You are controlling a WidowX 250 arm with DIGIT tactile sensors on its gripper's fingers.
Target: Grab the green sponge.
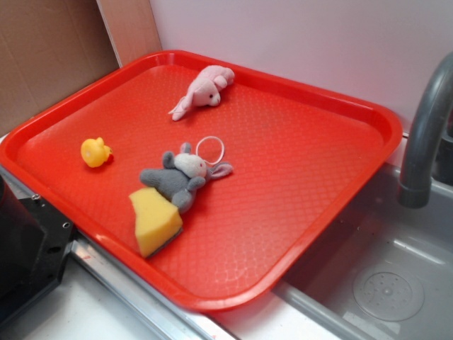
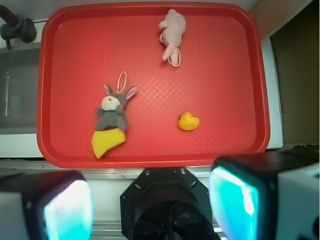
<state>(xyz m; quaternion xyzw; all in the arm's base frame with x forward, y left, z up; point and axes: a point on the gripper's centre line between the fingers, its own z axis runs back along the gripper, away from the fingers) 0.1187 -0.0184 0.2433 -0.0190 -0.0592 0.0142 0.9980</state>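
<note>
Claw [image 2: 150, 200] open; green sponge [image 1: 156, 219] touching grey plush [image 1: 177, 180].

The large red plastic tray [image 1: 318, 205] has a glossy rim and a finely pebbled, textured floor. The wedge-shaped yellow foam sponge [image 1: 154, 219] looks porous and matt, with a thin, dark, coarser scouring layer along one face. The grey plush mouse [image 1: 177, 180] and the pink plush animal [image 1: 205, 88] are soft, fuzzy cloth. The small yellow rubber duck [image 1: 94, 151] is smooth with a slight sheen. The grey sink basin [image 1: 396, 283] looks like smooth moulded plastic, as does its dull grey faucet [image 1: 425, 134].
</note>
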